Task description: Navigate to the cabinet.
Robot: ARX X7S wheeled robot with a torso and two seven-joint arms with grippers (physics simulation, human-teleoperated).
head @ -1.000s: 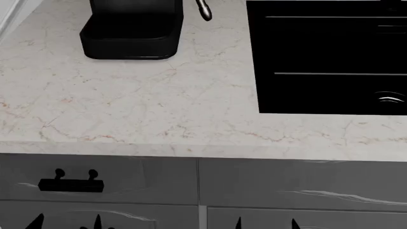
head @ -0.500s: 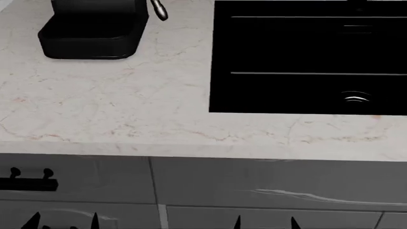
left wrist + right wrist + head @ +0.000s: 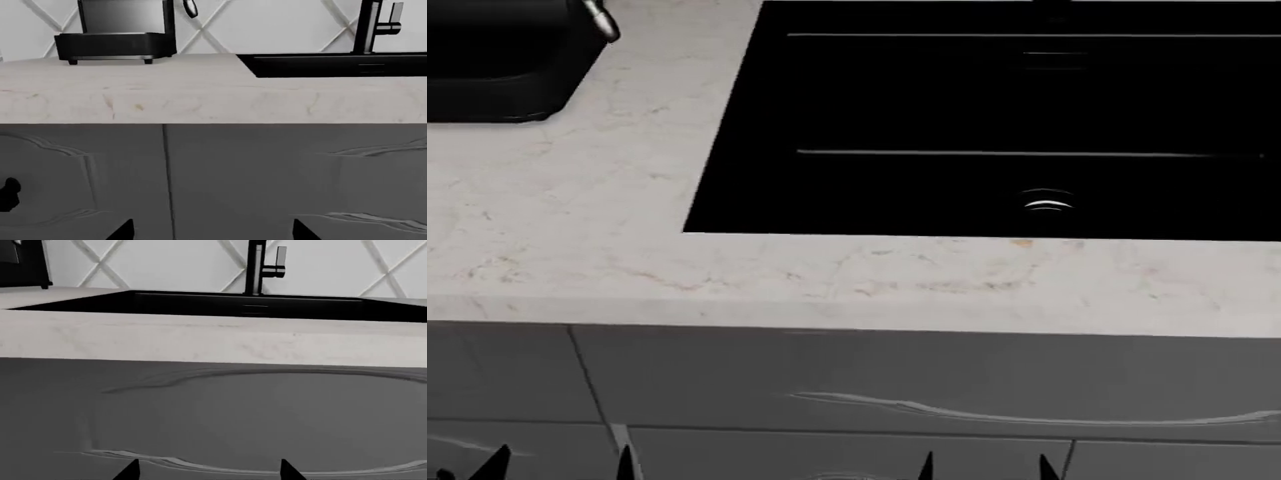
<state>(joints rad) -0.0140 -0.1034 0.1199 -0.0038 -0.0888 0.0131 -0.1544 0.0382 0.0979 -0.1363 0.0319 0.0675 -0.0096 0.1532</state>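
Observation:
Only a strip of the cabinet (image 3: pixel 67 175) shows: a grey front with an arched panel and part of a black pull, left of a vertical seam. In the head view its drawer front (image 3: pixel 494 370) sits at the lower left under the cream marble top (image 3: pixel 827 280). My left gripper (image 3: pixel 213 232) is open and empty, its tips facing the seam and the wider grey front beside it. My right gripper (image 3: pixel 208 471) is also open and empty, close to the curved panel below the sink. Both pairs of fingertips peek up at the head view's lower edge, left gripper (image 3: pixel 561 468) and right gripper (image 3: pixel 985 470).
A black sink (image 3: pixel 988 120) is set into the counter straight ahead, with a black faucet (image 3: pixel 257 265) behind it. A black coffee machine (image 3: pixel 117 30) stands on the counter to the left. A white diamond-tiled wall (image 3: pixel 167 262) backs the counter.
The view has slid right along the counter. The coffee machine and the black-pull drawer have moved to the left edge and the sink now fills the middle. The grippers stay open.

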